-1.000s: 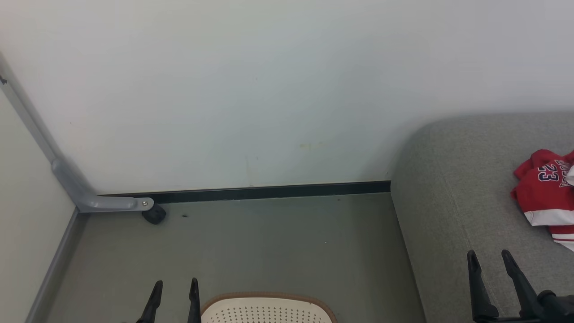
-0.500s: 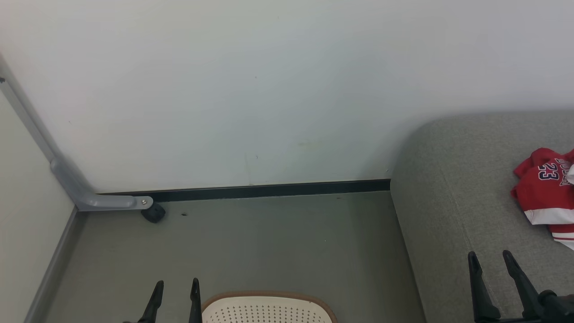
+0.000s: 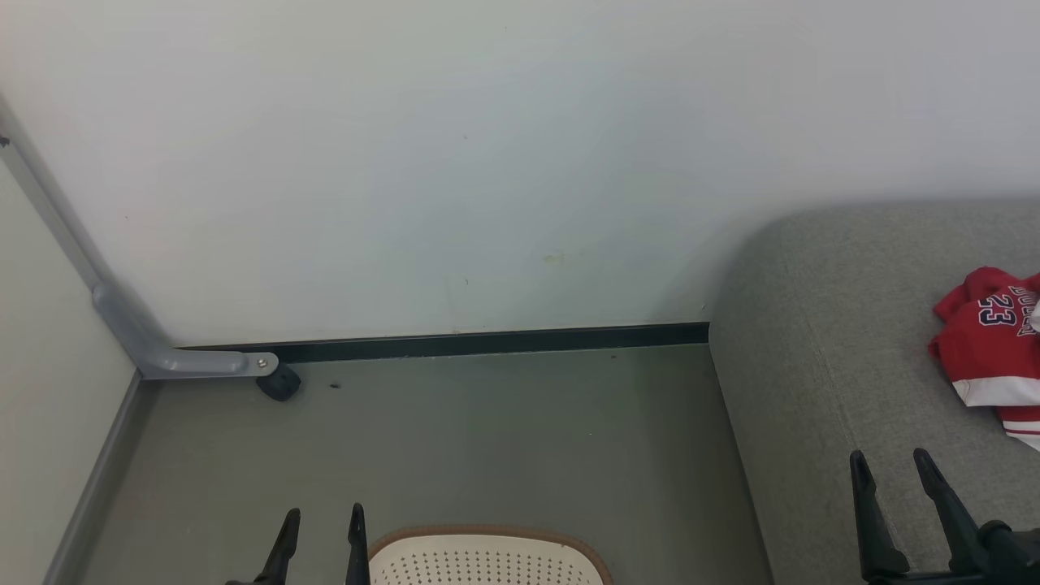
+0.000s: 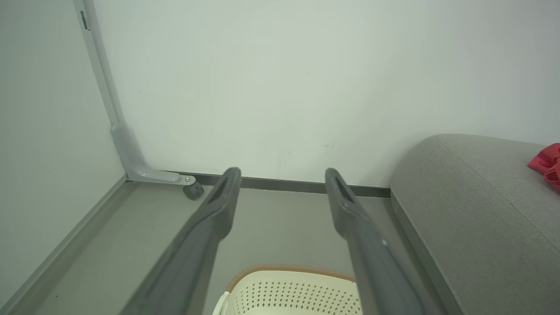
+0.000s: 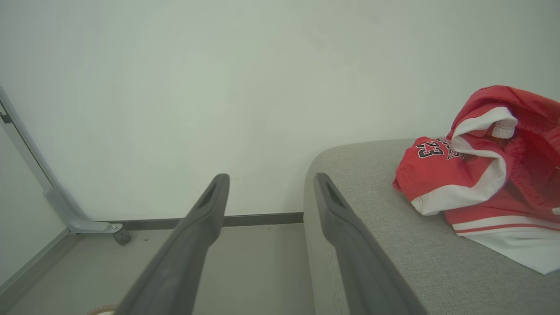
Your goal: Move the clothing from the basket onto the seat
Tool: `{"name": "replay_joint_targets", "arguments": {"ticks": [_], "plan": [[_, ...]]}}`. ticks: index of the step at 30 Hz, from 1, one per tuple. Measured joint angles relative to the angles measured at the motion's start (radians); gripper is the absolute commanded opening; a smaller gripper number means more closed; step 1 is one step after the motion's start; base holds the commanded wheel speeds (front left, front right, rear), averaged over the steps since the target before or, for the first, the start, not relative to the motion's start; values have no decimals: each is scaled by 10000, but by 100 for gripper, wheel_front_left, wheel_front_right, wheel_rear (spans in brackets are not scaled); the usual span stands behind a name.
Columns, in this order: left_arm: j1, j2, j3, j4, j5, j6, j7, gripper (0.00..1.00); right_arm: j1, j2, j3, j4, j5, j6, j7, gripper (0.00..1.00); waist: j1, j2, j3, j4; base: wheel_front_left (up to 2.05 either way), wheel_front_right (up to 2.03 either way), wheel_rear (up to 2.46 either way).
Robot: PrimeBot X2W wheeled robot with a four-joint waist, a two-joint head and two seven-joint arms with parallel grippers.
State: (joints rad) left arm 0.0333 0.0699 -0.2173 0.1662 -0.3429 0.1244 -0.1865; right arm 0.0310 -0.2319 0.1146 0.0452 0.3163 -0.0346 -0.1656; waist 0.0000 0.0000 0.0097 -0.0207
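Red clothing (image 3: 993,349) with a dark "23" and white-striped hem lies crumpled on the grey seat (image 3: 829,366) at the right; it is also on the seat (image 5: 376,245) as clothing (image 5: 481,175) in the right wrist view. The cream perforated basket (image 3: 487,562) with a brown rim pokes in at the bottom centre, its inside hidden. My left gripper (image 3: 323,520) stands open just left of the basket (image 4: 293,291), holding nothing. My right gripper (image 3: 887,463) is open over the seat's front part, left of and nearer than the clothing, empty.
A pale wall (image 3: 487,162) with a dark baseboard (image 3: 487,344) closes the far side. A grey metal leg with a black caster (image 3: 279,383) stands in the left corner. Bare grey-green floor (image 3: 487,439) lies between the basket and the wall.
The picture has shifted by a few pixels, so the camera moved slightly. Both grippers, the clothing and the basket hold their places.
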Motion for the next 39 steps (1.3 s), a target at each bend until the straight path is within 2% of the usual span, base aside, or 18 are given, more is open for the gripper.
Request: {"name": "replay_joint_targets", "arguments": {"ticks": [3,4,11,16,39], "plan": [[0,-4,-6,0,0,0,19,100,0,2,-6,-17,17,-4,65,100,0,0,1,1,0,0,0],[0,-6,-12,-2,-2,0,48,0,0,0,-8,-25,17,-4,69,0,0,0,0,1,0,0,0],[201,-29,-13,491,-146,-21,90,0,235,343,71,529,67,-2,125,0,0,1,1,4,0,0,0],[194,-54,150,520,-508,-113,205,0,213,370,-79,621,610,59,240,0,0,0,-3,16,0,0,0],[76,-82,874,738,-3639,-725,986,0,-32,750,-708,1112,3814,405,953,0,0,0,-25,66,0,0,0]]}}
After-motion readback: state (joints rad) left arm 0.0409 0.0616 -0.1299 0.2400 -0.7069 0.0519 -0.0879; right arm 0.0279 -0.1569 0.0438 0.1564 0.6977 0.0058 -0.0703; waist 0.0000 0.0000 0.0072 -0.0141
